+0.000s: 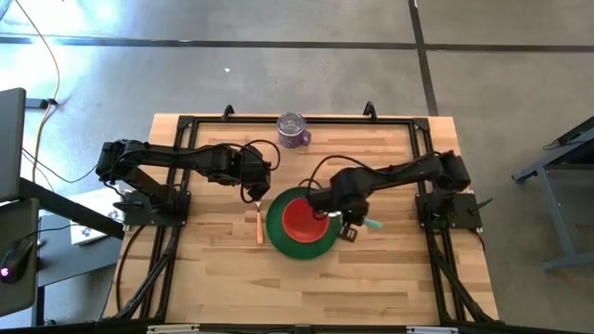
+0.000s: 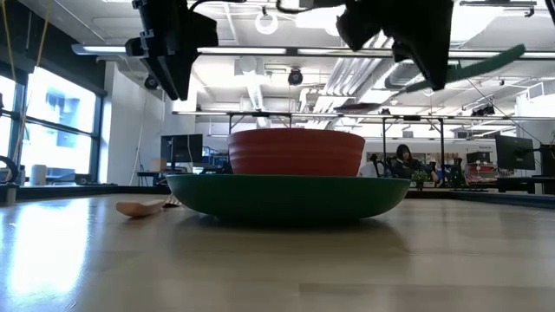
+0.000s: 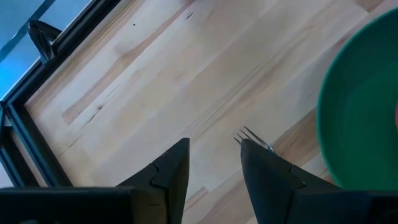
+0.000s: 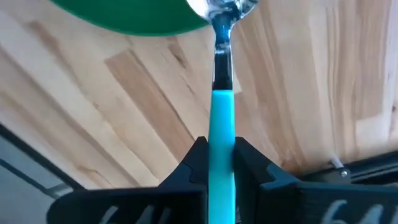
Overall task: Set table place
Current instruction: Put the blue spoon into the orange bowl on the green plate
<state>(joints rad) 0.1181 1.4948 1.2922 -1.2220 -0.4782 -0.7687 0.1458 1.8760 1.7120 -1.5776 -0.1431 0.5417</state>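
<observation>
One piece of the setting is not down yet: your right gripper (image 4: 219, 163) has its fingers closed on the teal handle of the spoon (image 4: 219, 81) and holds it in the air, bowl end forward, just past the rim of the green plate (image 1: 278, 237). In the low view the handle sticks out behind the gripper at a tilt, well above the table (image 1: 390, 278).

The main risk is the spoon's bowl catching the plate's rim as you bring it down. In the right wrist view the metal end overlaps the green edge, so a straight drop could land it on the plate, or nudge the plate and the red bowl (image 1: 303, 217) sitting in it. Move in over the plate to the red bowl first, then lower.

The grip is on a narrow, smooth handle, far from the heavy end. It could pivot between the fingers if you swing quickly, and a release from this height would probably let it bounce and roll out of line.

Your left gripper (image 3: 212, 167) hangs open and empty directly above the tines of the fork (image 1: 259, 225), which lies flat just beside the plate on that side. It is already well clear, so sweeping sideways would not drag the fork askew.
</observation>
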